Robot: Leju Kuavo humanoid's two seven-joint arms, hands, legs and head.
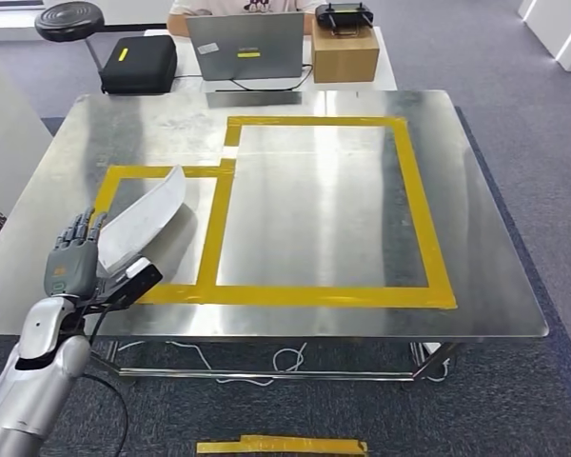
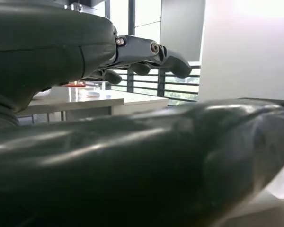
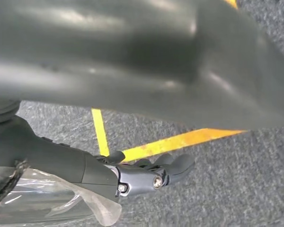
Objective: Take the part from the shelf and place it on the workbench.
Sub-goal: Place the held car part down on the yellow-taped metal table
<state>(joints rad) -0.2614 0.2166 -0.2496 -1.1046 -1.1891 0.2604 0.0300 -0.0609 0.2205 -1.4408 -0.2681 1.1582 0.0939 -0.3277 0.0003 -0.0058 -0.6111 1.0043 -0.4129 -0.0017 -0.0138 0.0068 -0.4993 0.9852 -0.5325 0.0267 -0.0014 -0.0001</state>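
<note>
The part's [image 1: 145, 214] near end is hidden behind the left hand [image 1: 72, 262], so the contact between fingers [image 1: 82, 228] and part cannot be made out from the head view. In the left wrist view the thumb [image 2: 140, 165] is a close, blurred dark mass, and a pale sliver at the picture's edge — possibly the part — is too cut off to tell. The person [image 1: 232, 8] behind the laptop [image 1: 248, 46] is cut off by the top edge. The right hand [image 3: 140, 177] is soft with blur, and clear plastic [image 3: 55, 198] beside it runs off the edge — what it belongs to cannot be told. The bench's metal legs show below its top.
</note>
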